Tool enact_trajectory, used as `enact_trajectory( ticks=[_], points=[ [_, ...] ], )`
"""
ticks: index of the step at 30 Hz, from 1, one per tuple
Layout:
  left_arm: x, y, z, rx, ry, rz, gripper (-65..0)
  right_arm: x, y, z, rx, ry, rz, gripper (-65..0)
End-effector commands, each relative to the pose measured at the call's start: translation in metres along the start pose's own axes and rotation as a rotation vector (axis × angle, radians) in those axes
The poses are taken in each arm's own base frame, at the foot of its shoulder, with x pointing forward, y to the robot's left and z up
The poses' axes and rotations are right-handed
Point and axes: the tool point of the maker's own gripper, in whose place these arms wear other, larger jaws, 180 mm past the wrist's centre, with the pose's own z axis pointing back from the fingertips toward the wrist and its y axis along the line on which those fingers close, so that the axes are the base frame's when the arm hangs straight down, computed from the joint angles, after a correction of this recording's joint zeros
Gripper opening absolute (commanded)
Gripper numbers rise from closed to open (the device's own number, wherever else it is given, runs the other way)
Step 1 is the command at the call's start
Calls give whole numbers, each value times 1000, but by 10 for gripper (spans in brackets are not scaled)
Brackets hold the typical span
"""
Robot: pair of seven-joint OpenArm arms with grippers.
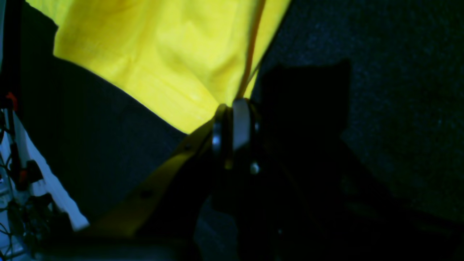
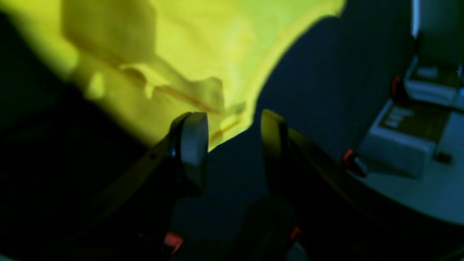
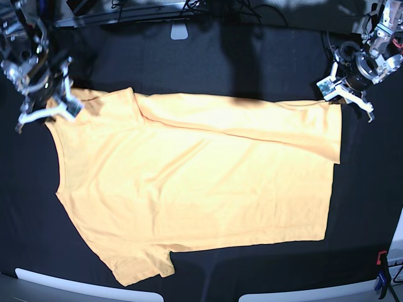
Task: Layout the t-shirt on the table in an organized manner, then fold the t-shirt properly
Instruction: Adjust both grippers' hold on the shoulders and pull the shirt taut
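Large table [image 3: 252,63] draped in matte black creased cloth, filling nearly the whole base view, with a red-and-blue clamp [image 3: 381,277] at its near edge. Spread across its middle, a plain pale yellow-orange short-sleeved cotton t-shirt [image 3: 195,189], lying mostly flat, collar side toward the left arm, hem side toward the right arm, upper layer folded over along the far edge in a long diagonal crease, one sleeve jutting toward the near edge. Left gripper [image 1: 232,121] pressed shut on the far shoulder corner of the t-shirt, yellow fabric pinched between the fingertips [image 1: 241,123] and fanning out from the pinch in the left wrist view. Right gripper [image 2: 233,145] moving at the hem corner, jaws spread wide apart, nothing held, cloth edge lying just beyond the pale pad [image 2: 194,137].
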Motion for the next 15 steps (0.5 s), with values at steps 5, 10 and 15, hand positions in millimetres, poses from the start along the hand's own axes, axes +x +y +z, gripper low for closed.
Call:
enact_trajectory(
  ticks=[5,10,15],
  points=[
    [-6,9,3,16,23,-21,-650,-10,6,10,15,37,46,-410],
    [-6,9,3,18,23,-22,-650,-32,44,17,148,87,125,-282],
    [-6,9,3,17,24,-21,-650,-27,40,8,136,37,114,-277]
  ],
)
